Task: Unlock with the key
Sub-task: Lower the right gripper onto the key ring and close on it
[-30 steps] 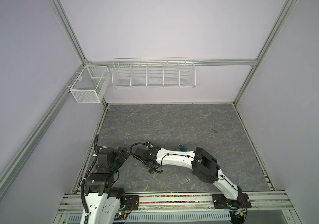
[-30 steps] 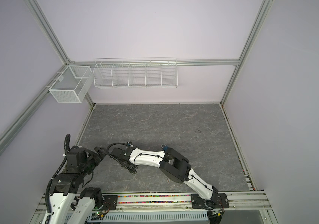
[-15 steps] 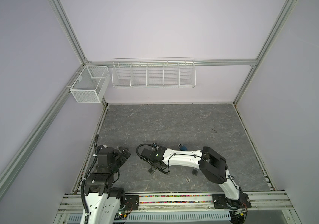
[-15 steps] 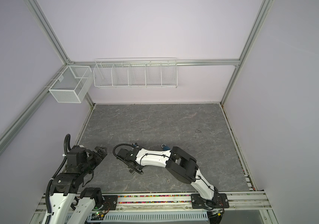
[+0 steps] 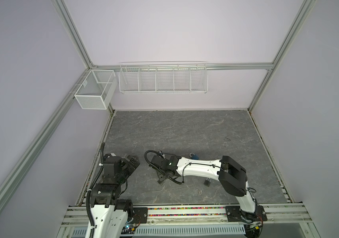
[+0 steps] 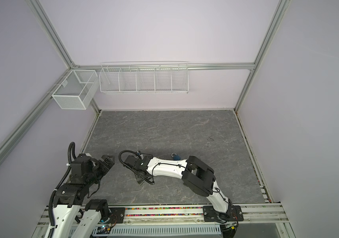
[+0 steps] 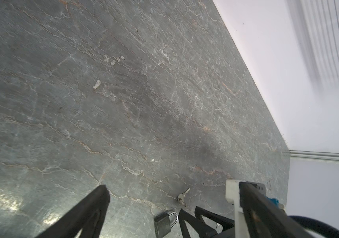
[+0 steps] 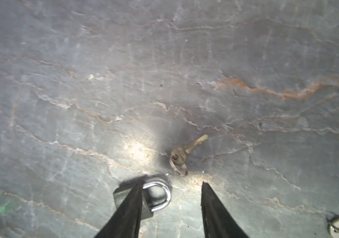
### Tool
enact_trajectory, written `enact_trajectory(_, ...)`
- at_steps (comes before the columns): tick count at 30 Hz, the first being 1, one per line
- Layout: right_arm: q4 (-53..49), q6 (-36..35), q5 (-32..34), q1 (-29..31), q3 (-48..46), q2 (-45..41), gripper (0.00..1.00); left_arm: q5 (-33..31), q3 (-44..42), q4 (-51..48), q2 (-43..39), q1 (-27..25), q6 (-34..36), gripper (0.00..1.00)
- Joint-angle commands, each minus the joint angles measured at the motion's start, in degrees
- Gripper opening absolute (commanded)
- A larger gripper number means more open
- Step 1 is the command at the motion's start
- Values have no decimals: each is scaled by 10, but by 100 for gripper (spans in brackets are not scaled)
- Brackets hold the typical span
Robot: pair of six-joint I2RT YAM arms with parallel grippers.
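A grey padlock (image 8: pixel 132 203) with a silver shackle (image 8: pixel 165 195) lies flat on the stone table. A small key (image 8: pixel 185 151) on a ring lies just beyond it. My right gripper (image 8: pixel 171 183) points down over them, open about halfway, with nothing between the fingers. One fingertip (image 8: pixel 137 186) sits over the padlock's body, and the shackle lies in the gap. The left wrist view shows the same padlock (image 7: pixel 163 223), key (image 7: pixel 183 197) and right gripper (image 7: pixel 189 208). In a top view the right gripper (image 5: pixel 162 179) reaches across the middle. My left gripper (image 5: pixel 133 162) hangs wide open at the left.
A second dark padlock (image 5: pixel 207 182) stands by the right arm's elbow, with another key (image 5: pixel 200 190) in front of it. A blue padlock (image 5: pixel 194 156) lies behind the right forearm. Wire baskets (image 5: pixel 163 79) hang on the back wall.
The right arm has folded back to the right, uncovering the dark padlock by its elbow. Its fingertips stay over nearly the same spot and have narrowed slightly. The left arm has barely moved.
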Motion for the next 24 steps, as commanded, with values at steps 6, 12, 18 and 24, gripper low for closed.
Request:
enact_trajectory(6,9,-118,-29,-10,1,3,46,2,13,-12,-2,1,3,100)
enact_trajectory(12,6,-169,-39,-14,1,9,42,22,10,-1,-4,1,3,100)
enact_trajectory(18,-19,-194,-35,-22,30,36,40,40,12,4,0,0,9,100)
enact_trajectory(24,-26,-209,-25,-27,42,49,35,41,6,5,11,1,14,100)
